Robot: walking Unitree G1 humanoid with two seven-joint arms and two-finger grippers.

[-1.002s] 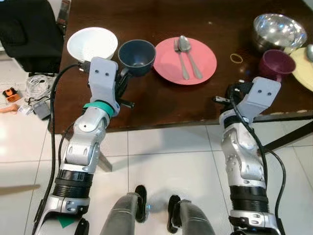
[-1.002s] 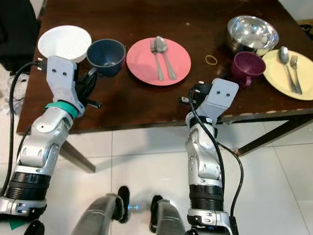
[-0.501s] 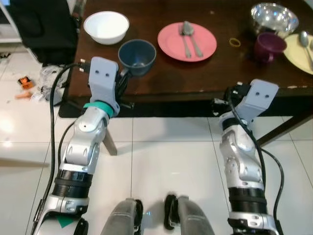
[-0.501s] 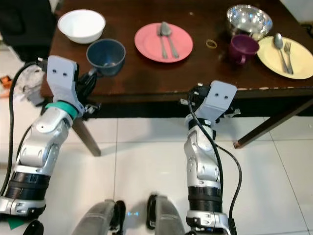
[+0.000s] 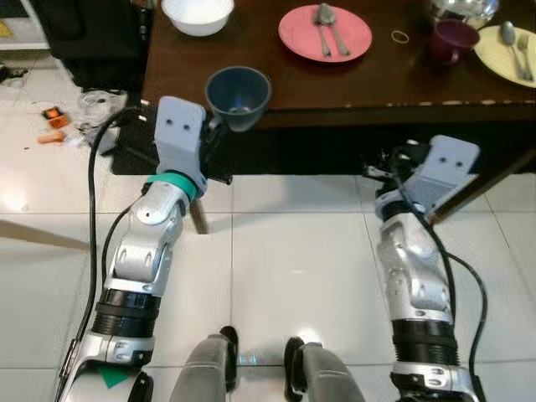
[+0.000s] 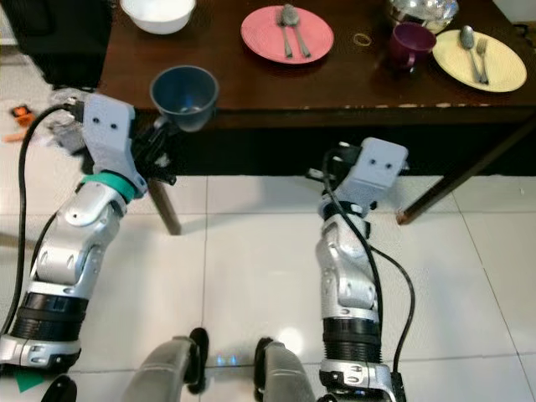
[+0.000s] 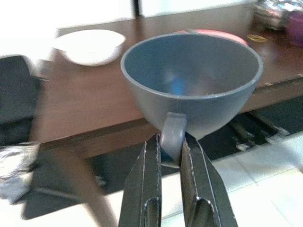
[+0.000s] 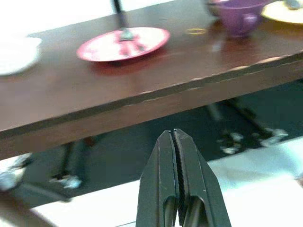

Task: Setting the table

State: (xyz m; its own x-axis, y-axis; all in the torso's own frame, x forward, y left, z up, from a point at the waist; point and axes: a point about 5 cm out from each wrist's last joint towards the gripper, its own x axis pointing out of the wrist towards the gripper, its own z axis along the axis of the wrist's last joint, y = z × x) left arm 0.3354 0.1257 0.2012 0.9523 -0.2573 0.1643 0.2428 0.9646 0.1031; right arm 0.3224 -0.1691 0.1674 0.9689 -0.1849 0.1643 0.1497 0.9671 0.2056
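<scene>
Gripping the handle of a dark blue cup [image 7: 191, 82], the left gripper [image 7: 170, 158] has both black fingers pinched tight on it and holds the cup upright in the air, near the front edge of the dark wooden table [image 5: 251, 50] and above the white tiled floor [image 5: 293, 268]. On the table lie a white bowl [image 5: 198, 14], a pink plate [image 5: 325, 33] with a fork and spoon [image 5: 325, 17] on it, a rubber band [image 5: 399, 36], a purple mug [image 5: 450, 39], a steel bowl [image 6: 421, 12] and a yellow plate [image 6: 490, 59] carrying more cutlery. The right gripper [image 8: 177, 156] is held above table height with its fingers pressed together, holding nothing. No brand, label or writing can be read on anything.
</scene>
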